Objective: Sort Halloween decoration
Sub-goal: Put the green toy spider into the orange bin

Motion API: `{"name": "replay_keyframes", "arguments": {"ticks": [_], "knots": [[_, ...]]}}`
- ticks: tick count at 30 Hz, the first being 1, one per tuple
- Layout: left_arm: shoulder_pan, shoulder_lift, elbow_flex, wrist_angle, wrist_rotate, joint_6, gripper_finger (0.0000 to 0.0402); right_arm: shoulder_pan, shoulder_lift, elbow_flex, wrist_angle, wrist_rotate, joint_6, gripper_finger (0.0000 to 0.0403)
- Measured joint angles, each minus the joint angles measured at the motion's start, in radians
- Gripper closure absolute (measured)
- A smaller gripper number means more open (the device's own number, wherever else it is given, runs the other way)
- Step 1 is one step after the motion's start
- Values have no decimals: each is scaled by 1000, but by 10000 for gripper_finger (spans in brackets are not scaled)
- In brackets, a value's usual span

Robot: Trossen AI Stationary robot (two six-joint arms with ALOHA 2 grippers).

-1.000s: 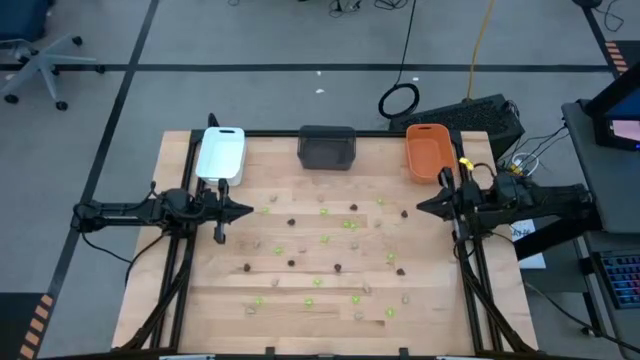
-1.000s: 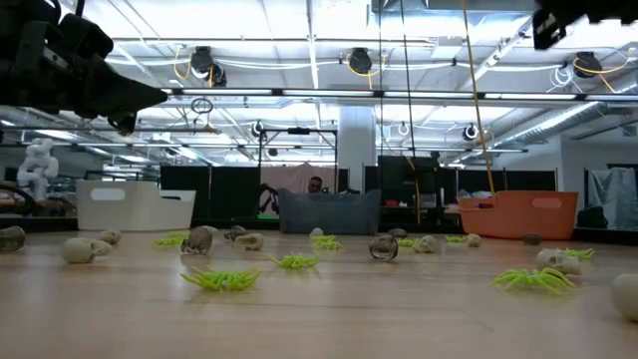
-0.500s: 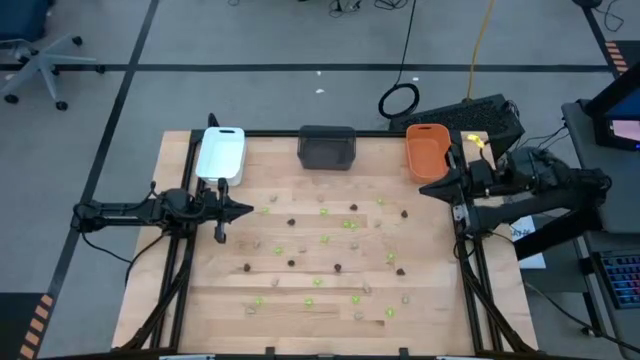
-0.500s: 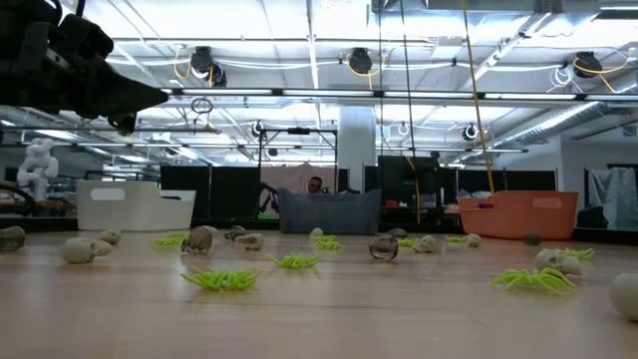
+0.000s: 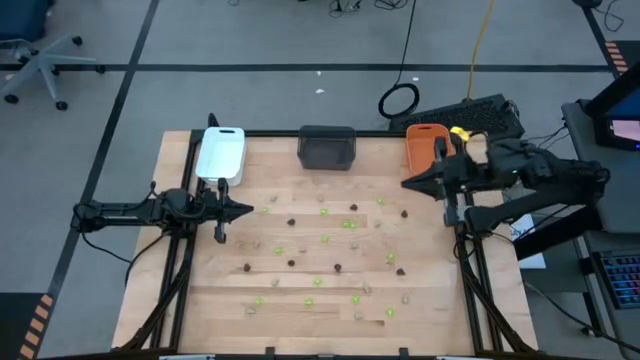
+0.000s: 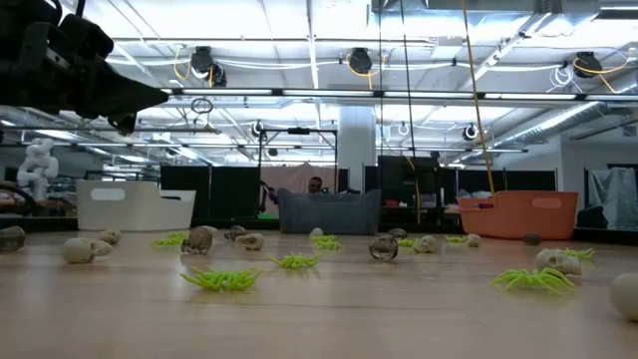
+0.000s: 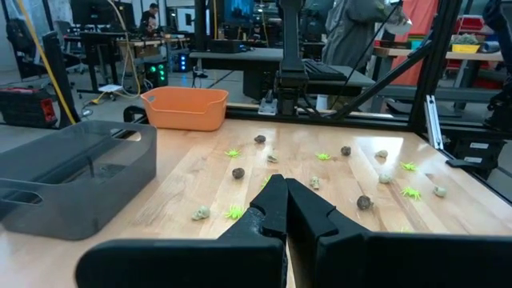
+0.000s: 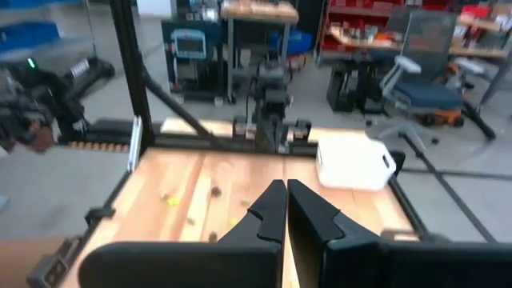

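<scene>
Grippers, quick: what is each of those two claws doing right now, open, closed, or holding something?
Left gripper: closed, holding nothing, at the table's left edge.
Right gripper: closed, holding nothing, above the table's right side by the orange tray.

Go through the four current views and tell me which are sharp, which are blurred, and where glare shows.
High view: evenly lit and sharp, the orange tray crisp. Low view: ceiling lights glare, nearest lime green spider slightly soft. Left wrist view: sharp, the dark grey tray clear beyond the left gripper. Right wrist view: smeared beyond the gripper, the white tray soft-edged but the right gripper's fingers sharp.
</scene>
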Motion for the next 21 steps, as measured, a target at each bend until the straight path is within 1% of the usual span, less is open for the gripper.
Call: {"name": "replay_keyframes", "arguments": {"ticks": [10,11,14,16,21], "knots": [[0,0,0,7,-4,0,402,0,81,0,-98,0,8,403],[0,0,0,12,-15,1,402,0,87,0,-110,0,3,403],[0,0,9,20,-103,-4,402,0,112,-3,-139,0,-16,403],[0,1,25,17,-147,-33,402,0,122,-27,-134,0,-25,403],[0,1,84,7,-152,-54,402,0,134,-140,-64,0,-23,403]]}}
